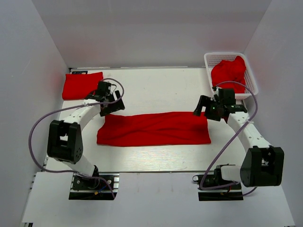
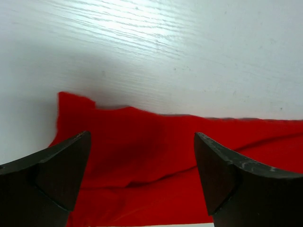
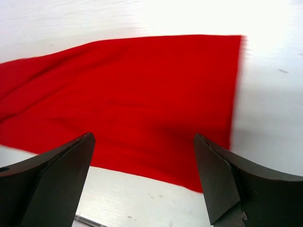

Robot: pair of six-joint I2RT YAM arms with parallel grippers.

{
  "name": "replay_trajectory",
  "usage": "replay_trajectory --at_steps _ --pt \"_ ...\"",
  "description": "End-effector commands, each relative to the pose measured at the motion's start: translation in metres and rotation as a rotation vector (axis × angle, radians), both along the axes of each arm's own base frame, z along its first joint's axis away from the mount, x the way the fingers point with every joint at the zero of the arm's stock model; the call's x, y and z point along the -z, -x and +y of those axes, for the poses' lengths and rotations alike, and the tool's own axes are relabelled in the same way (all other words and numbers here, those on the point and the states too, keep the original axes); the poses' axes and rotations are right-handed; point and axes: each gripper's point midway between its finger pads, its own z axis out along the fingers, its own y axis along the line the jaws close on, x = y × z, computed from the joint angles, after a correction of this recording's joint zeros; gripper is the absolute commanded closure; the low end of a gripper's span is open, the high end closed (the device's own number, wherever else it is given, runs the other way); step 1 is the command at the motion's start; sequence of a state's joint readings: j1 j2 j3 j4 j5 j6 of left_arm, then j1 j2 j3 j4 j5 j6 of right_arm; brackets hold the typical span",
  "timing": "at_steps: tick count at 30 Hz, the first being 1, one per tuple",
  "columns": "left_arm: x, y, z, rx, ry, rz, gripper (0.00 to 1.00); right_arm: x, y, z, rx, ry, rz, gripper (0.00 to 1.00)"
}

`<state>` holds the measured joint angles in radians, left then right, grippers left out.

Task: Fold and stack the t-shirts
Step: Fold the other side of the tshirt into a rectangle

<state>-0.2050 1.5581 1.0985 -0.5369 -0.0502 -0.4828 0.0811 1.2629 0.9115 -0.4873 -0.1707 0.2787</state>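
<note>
T-shirt [image 1: 154, 128], folded into a long red band, is lying flat on the counter [image 1: 156, 87]. Spread and pinching nothing, the left fingers [image 1: 112, 107] are hovering over its left end, the right fingers [image 1: 201, 106] over its right end. A second t-shirt [image 1: 82, 85] is lying folded beyond the left fingers; crumpled t-shirts [image 1: 228, 73] are filling a basket [image 1: 251, 80] beyond the right fingers.

My left arm [image 1: 80, 113] and right arm [image 1: 244, 127] are white tubes with chunky black joint housings, each trailing a looping purplish-grey cable [image 1: 32, 132]; left hand [image 2: 142, 135] and right hand [image 3: 143, 136] carry dark wedge-shaped fingers [image 2: 52, 175].
</note>
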Motion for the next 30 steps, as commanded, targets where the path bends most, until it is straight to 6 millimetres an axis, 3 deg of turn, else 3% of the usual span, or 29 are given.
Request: replay_trajectory --at_steps 1,3,4,7,8,10,13,18,21,23,24,27,30 --pt "0.012 -0.006 -0.026 0.093 0.099 0.004 0.01 -0.008 -0.01 0.043 -0.181 -0.161 -0.052 0.1" --pt "0.024 -0.005 -0.025 0.091 0.094 0.037 0.01 0.007 -0.011 0.048 -0.192 -0.168 -0.015 0.1" --pt "0.041 0.002 -0.021 0.079 0.069 0.1 0.01 0.013 -0.011 0.048 -0.178 -0.166 0.007 0.1" --pt "0.049 0.001 0.0 0.003 -0.04 0.147 0.4 0.029 -0.013 0.044 -0.151 -0.145 0.034 0.1" --pt "0.053 0.003 0.005 -0.009 -0.063 0.161 0.48 0.035 -0.013 0.041 -0.144 -0.138 0.037 0.1" --pt "0.059 0.002 0.013 -0.03 -0.106 0.176 0.52 0.05 -0.01 0.039 -0.13 -0.13 0.085 0.1" --pt "0.064 0.005 0.024 -0.058 -0.151 0.214 0.75 0.07 -0.002 0.035 -0.098 -0.122 0.148 0.1" --pt "0.052 0.005 0.049 -0.136 -0.253 0.207 1.0 0.094 0.005 0.022 -0.019 -0.068 0.221 0.1" --pt "0.04 -0.003 0.052 -0.152 -0.265 0.17 0.98 0.108 0.006 0.014 0.032 -0.033 0.262 0.1" --pt "0.031 -0.009 0.055 -0.164 -0.28 0.152 0.8 0.116 0.008 0.009 0.06 -0.017 0.29 0.1" --pt "0.025 -0.01 0.056 -0.168 -0.288 0.154 0.64 0.117 0.008 0.006 0.084 0.0 0.295 0.1" --pt "0.016 -0.007 0.067 -0.218 -0.317 0.151 0.39 0.12 0.007 -0.002 0.122 0.033 0.3 0.1" --pt "0.007 -0.002 0.074 -0.246 -0.31 0.116 0.3 0.12 0.007 -0.007 0.145 0.064 0.297 0.1"
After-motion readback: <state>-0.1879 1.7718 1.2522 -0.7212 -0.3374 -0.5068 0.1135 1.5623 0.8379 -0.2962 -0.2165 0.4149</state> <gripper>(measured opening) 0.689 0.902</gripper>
